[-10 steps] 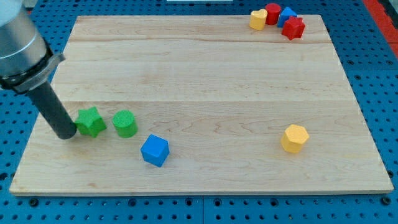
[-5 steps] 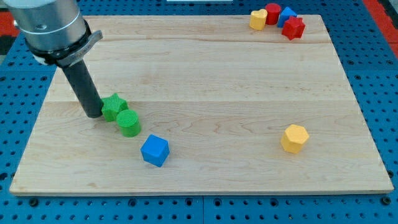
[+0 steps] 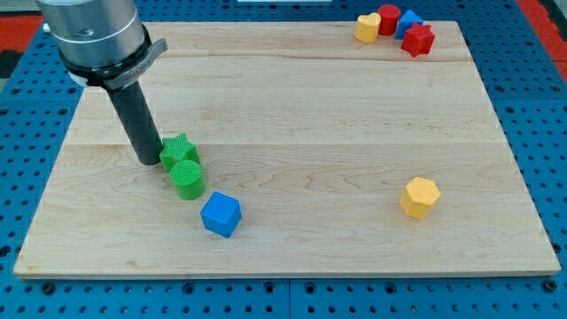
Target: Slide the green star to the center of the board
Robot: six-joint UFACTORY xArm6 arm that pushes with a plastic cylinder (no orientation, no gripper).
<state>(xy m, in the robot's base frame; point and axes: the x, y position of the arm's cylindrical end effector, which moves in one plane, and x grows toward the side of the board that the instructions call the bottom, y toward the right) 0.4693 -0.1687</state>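
The green star (image 3: pixel 179 149) lies on the wooden board (image 3: pixel 292 106) at the view's left, well left of the board's middle. It touches the green cylinder (image 3: pixel 187 178) just below it. My tip (image 3: pixel 150 161) rests against the star's left side. The dark rod rises from there toward the view's top left.
A blue cube (image 3: pixel 220 213) sits below and right of the green cylinder. A yellow hexagonal block (image 3: pixel 419 197) lies at the lower right. At the top right corner a yellow heart (image 3: pixel 368 27), a red block (image 3: pixel 388 19), a blue block (image 3: pixel 409 21) and a red star (image 3: pixel 418 39) cluster.
My tip has moved right and up the view, pushing the green star right and up against the green cylinder. The cylinder shifted slightly right. The other blocks have not moved.
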